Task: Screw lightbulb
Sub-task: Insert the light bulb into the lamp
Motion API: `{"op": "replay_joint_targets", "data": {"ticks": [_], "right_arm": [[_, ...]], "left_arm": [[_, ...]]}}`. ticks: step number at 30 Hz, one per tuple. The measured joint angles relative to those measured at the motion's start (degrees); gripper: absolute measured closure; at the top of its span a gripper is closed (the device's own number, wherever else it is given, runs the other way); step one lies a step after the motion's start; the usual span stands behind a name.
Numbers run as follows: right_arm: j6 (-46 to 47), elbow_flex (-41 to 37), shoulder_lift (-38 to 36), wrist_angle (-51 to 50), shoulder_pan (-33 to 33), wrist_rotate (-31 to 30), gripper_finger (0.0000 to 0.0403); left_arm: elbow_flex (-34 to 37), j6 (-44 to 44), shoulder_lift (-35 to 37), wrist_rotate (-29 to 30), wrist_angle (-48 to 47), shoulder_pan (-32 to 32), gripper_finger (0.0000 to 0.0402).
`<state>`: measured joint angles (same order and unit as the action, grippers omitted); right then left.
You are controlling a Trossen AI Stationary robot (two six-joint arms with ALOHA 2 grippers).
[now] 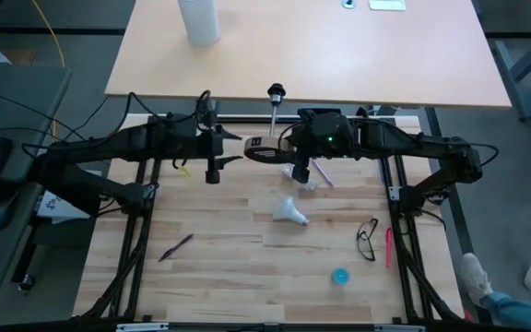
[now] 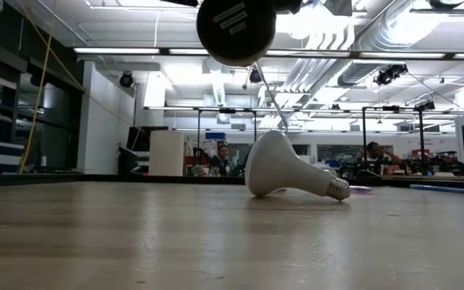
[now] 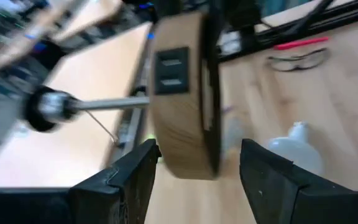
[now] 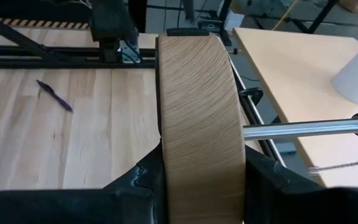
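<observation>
The lightbulb lies on its side on the wooden table, its globe and screw base both down on the boards, and no gripper touches it. Above it hangs a round wooden disc turned on edge. A metal post runs from the disc to a black socket toward the table's far edge. My right gripper is shut on this disc. My left gripper is open beside the disc, its fingers apart on either side of the rim. My right gripper pinches the wooden disc across its thickness, one finger on each flat face, at the rim nearest the wrist. The fingers come from the table's right, slanting slightly down. The disc is lifted clear, on edge, its post level and pointing at the far edge.
On the boards lie glasses, a red pen, a blue cap and a purple pen. A tall white cylinder stands on the pale table beyond. Small pale items lie below the right gripper.
</observation>
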<state>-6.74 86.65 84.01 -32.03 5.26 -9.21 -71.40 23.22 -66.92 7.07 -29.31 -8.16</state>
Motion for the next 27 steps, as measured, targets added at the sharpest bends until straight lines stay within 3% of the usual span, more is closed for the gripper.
{"op": "replay_joint_targets", "data": {"ticks": [3, 7, 17, 27], "right_arm": [[-1.34, 0.0, 0.0, 0.16, -0.4, 0.23, 0.0275], [-2.43, 0.0, 0.0, 0.17, -0.8, 0.38, 0.0275], [-5.79, 0.0, 0.0, 1.66, -0.85, 0.87, 0.0275], [-6.32, 0.0, 0.0, 3.76, -0.81, 2.01, 0.0275]], "left_arm": [[0.05, -2.35, -0.22, -3.92, 0.3, -1.47, 0.0192], [0.02, -2.02, -0.74, -3.63, 0.6, -2.82, 0.0192], [0.02, -4.54, -1.48, -11.53, 0.88, -3.05, 0.0192], [0.07, -5.64, -4.85, -10.33, 2.98, -3.39, 0.0192]]}}
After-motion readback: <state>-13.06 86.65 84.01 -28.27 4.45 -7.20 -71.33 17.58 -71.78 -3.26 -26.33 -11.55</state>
